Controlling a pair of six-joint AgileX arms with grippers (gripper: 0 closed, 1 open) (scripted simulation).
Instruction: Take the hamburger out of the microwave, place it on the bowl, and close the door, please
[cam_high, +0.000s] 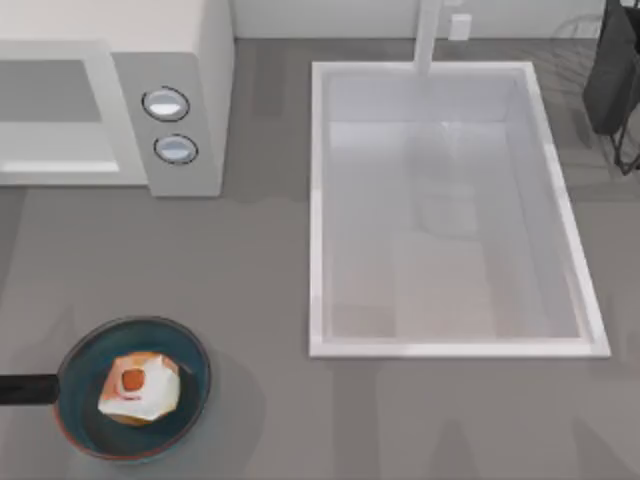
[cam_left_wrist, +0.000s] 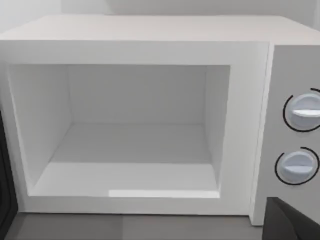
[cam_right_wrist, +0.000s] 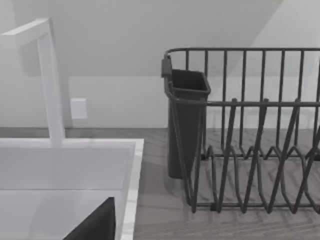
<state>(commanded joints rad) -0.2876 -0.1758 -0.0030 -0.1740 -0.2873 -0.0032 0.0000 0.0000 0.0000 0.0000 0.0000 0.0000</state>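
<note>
Hamburger (cam_high: 140, 388) already resting in bowl (cam_high: 133, 400) at near left, microwave (cam_left_wrist: 150, 120) at far left with empty cavity open since door not yet shut, closing presumably next; jaw state cannot tell for either gripper.

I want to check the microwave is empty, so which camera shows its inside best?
The left wrist view: it faces the microwave front on, and its open cavity looks bare down to the floor and back wall. The top view catches the microwave from above at the table's left, with its knobs. The right wrist view faces the sink and dish rack.
</note>
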